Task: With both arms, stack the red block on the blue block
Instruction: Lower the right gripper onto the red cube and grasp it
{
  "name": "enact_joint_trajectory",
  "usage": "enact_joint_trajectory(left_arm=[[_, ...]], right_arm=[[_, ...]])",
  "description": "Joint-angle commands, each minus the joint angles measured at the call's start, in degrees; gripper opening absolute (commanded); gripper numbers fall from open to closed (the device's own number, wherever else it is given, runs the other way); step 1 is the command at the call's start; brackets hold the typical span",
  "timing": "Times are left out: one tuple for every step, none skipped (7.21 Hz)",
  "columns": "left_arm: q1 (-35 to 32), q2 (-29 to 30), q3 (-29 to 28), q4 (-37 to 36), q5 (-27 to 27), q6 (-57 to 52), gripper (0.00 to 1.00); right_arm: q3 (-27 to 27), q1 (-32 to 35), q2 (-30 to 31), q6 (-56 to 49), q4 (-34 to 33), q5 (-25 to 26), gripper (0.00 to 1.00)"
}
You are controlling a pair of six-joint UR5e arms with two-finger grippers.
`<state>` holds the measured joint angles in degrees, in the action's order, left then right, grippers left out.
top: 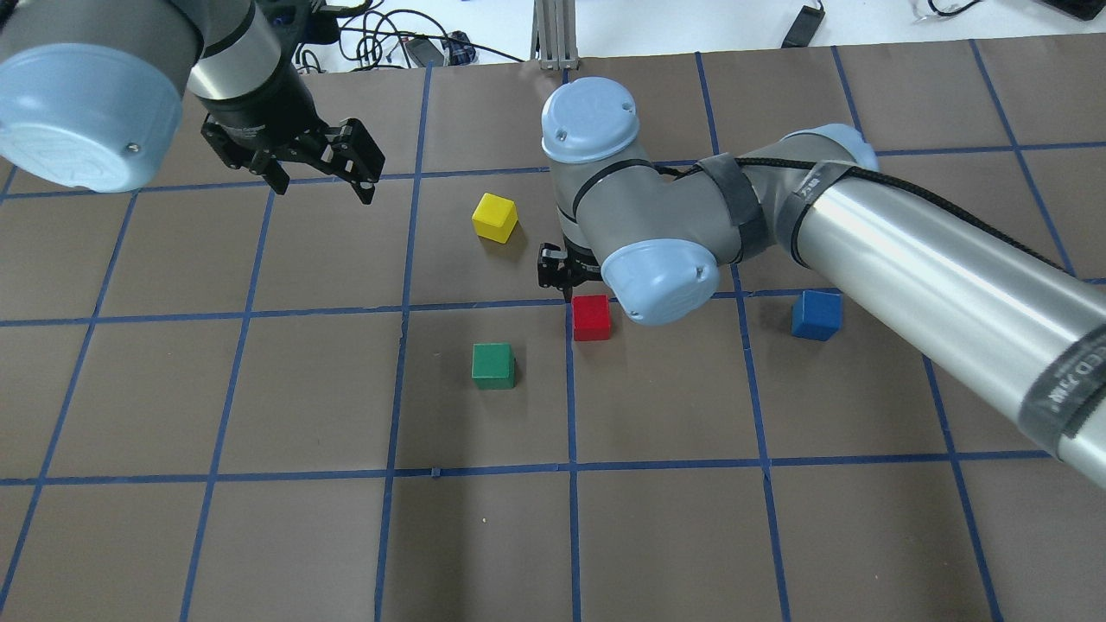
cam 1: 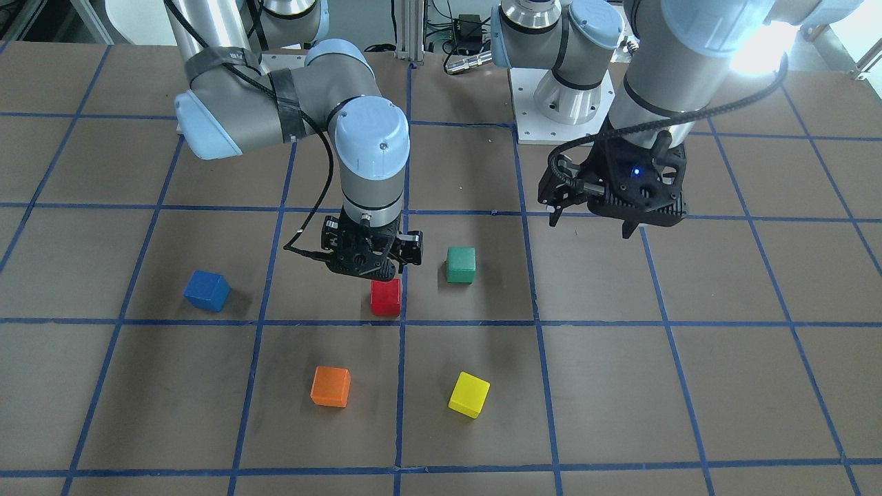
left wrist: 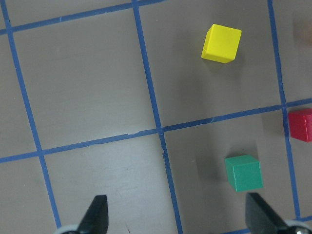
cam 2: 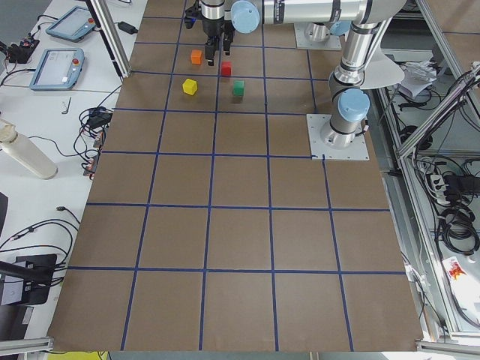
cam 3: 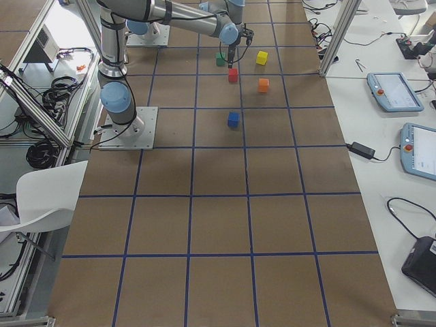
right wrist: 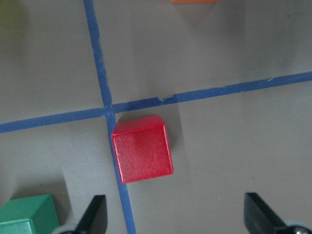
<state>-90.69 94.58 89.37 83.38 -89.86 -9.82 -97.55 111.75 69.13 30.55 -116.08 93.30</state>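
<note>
Red block (right wrist: pixel 142 148): matte cube beside blue tape crossing (right wrist: pixel 108 109), below right pincer (right wrist: pixel 174 196), spread apart; left pincer (left wrist: pixel 175 196) also apart.

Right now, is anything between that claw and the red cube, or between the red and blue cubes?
Nothing visible. The open right claw hangs above the red block, and only bare table separates it from the blue block. The green block sits aside.

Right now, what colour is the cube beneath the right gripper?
A small matte red cube, clearest in the right wrist view.
</note>
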Motion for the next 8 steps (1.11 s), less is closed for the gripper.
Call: enact_joint_trajectory(left_arm=[[0.0, -0.8, 0.4, 0.6, -0.1, -0.4, 1.0], [0.0, -0.9, 0.6, 0.7, -0.1, -0.4, 1.0], [0.0, -1.0, 1.2, 0.6, -0.1, -0.4, 1.0], [0.0, -1.0, 1.8, 0.4, -0.1, -0.4, 1.0], [0.0, -0.9, 2.3, -0.1, 0.1, -0.4, 1.0], [0.0, -0.9, 2.4, -0.2, 0.1, -0.4, 1.0], [0.0, -1.0, 2.5, -0.2, 0.1, -0.4, 1.0], [0.0, -1.0, 2.4, -0.2, 0.2, -0.4, 1.0]], right_arm=[[0.1, 0.3, -3.7, 0.5, -4.7, -0.4, 1.0], [0.0, 0.3, -5.6, 0.5, -6.7, -0.6, 1.0], [0.2, 0.3, -7.0, 0.5, -8.2, -0.7, 1.0], [-0.1, 0.3, -7.2, 0.5, -8.5, -0.7, 1.0], [-0.7, 0.3, -7.7, 0.5, -8.5, -0.7, 1.0], [-1.4, 0.3, -8.0, 0.1, -8.5, -0.8, 0.87], [-1.7, 0.3, -7.9, -0.3, -8.0, -1.1, 0.41], [-1.4, 0.3, -7.8, -2.1, -7.8, -1.1, 0.23]])
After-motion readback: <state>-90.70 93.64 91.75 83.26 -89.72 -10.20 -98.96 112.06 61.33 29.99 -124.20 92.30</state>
